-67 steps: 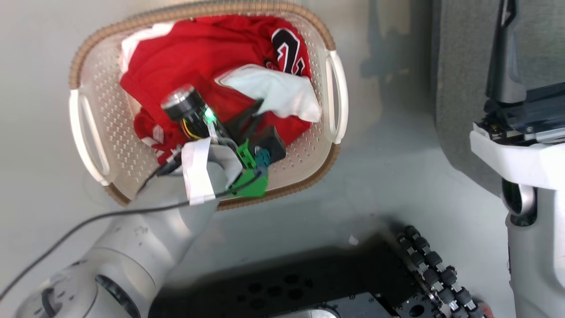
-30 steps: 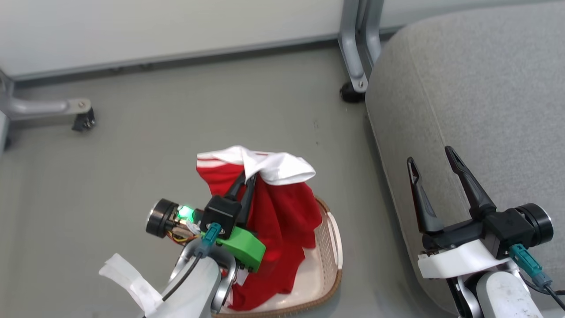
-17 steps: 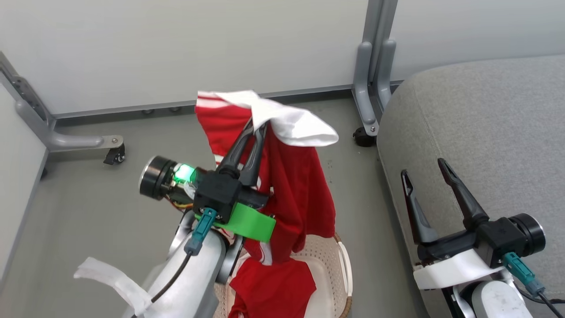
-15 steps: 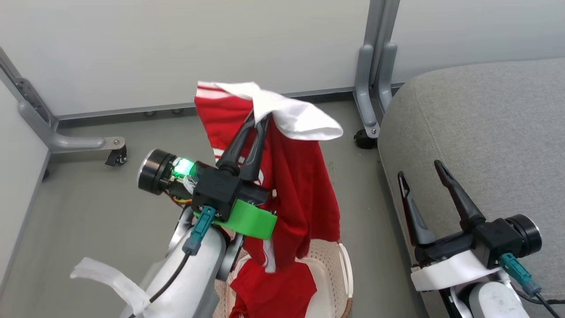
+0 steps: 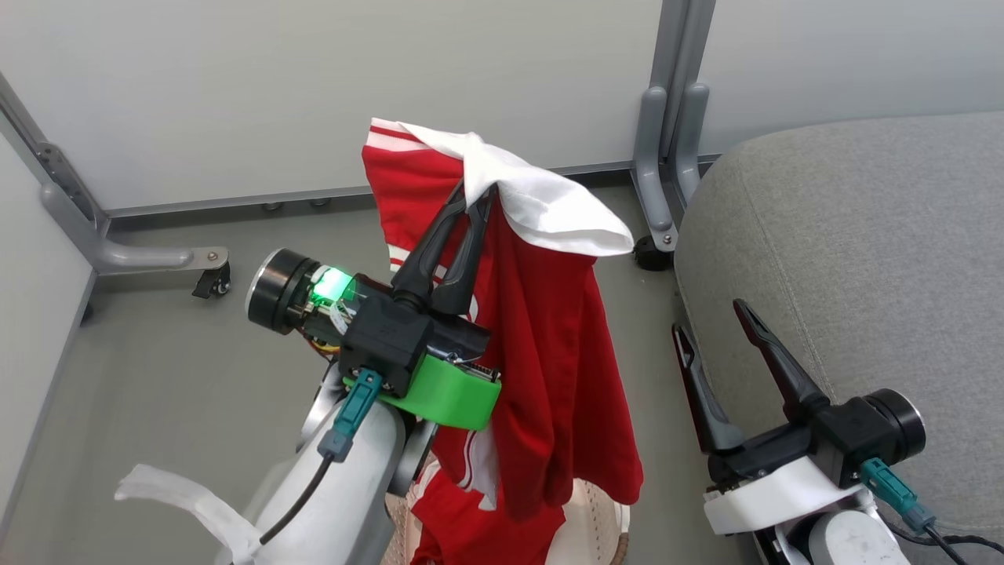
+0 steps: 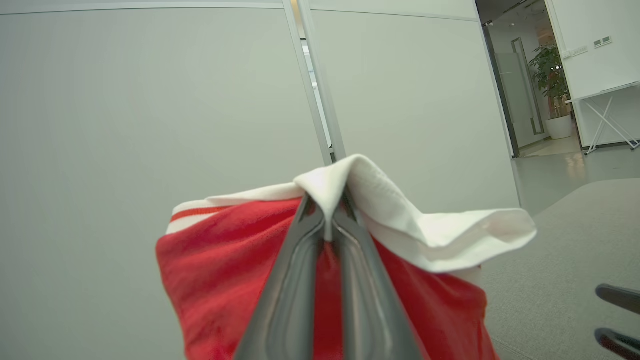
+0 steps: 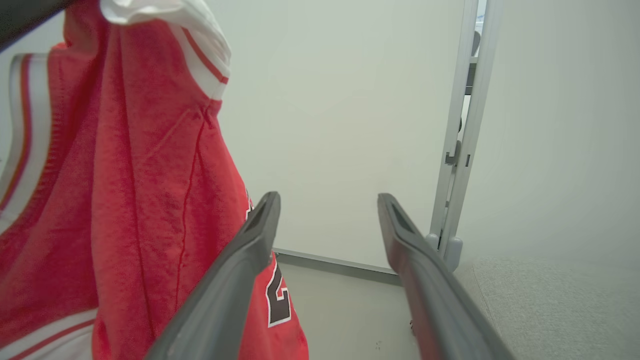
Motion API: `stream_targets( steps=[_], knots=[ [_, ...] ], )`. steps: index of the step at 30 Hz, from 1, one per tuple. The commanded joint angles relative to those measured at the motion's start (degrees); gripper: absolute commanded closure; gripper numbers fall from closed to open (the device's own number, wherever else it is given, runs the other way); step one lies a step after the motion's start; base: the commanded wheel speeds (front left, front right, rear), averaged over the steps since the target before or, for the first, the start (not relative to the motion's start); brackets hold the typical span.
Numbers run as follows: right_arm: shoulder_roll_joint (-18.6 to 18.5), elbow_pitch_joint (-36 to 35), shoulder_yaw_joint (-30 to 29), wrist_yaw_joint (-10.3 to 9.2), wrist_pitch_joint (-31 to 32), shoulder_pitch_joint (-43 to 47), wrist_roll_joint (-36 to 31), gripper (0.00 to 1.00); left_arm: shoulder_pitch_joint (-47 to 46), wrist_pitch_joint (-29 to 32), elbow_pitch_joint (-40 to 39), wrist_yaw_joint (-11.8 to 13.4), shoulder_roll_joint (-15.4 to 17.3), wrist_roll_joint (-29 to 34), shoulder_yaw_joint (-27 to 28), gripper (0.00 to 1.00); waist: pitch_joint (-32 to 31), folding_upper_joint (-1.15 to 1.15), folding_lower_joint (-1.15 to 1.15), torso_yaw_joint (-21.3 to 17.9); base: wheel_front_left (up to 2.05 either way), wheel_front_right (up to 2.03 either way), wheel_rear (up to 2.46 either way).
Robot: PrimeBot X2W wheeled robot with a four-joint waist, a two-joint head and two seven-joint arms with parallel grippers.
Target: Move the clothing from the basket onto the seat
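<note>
One jersey (image 5: pixel 549 353) hangs pinched in my left gripper's (image 5: pixel 474 196) fingers, short of the seat (image 5: pixel 863 235); another garment (image 5: pixel 478 534) lies in the basket (image 5: pixel 608 518), right gripper (image 5: pixel 710 318) wide.

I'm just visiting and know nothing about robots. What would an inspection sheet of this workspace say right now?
Surface: grey floor under basket.
Job's things: jersey hangs lifted above basket; red cloth lies in it; seat at right.
Clutter: nothing seen.
End effectors: left end effector shut on jersey's white trim; right end effector open beside seat.
Cables: black cable along left arm; teal plug behind right end effector.
Surroundings: grey partition, metal post, caster.
</note>
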Motion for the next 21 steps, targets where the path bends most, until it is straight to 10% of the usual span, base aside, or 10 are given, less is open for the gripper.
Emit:
stream_targets(
  steps=[1, 12, 21],
  knots=[
    [-0.51, 0.13, 0.51, 0.01, -0.18, 0.26, 0.42, 0.0, 0.52, -0.01, 0.01, -0.4, -0.05, 0.02, -0.08, 1.0, 0.07, 0.0, 0.0, 0.16, 0.0, 0.0, 0.0],
    [-3.21, -0.32, 11.69, 0.01, -0.18, -4.51, 6.84, 0.0, 0.96, -0.01, 0.8, -2.13, -0.94, -0.41, -3.1, 1.0, 0.04, 0.0, 0.0, 0.83, 0.0, 0.0, 0.0],
    [-2.94, 4.39, 9.98, 0.01, -0.18, -6.58, 5.88, 0.0, 1.11, 0.24, -1.49, -3.3, -1.32, -2.08, -6.83, 1.0, -0.16, 0.0, 0.0, 2.44, 0.0, 0.0, 0.0]
  ],
)
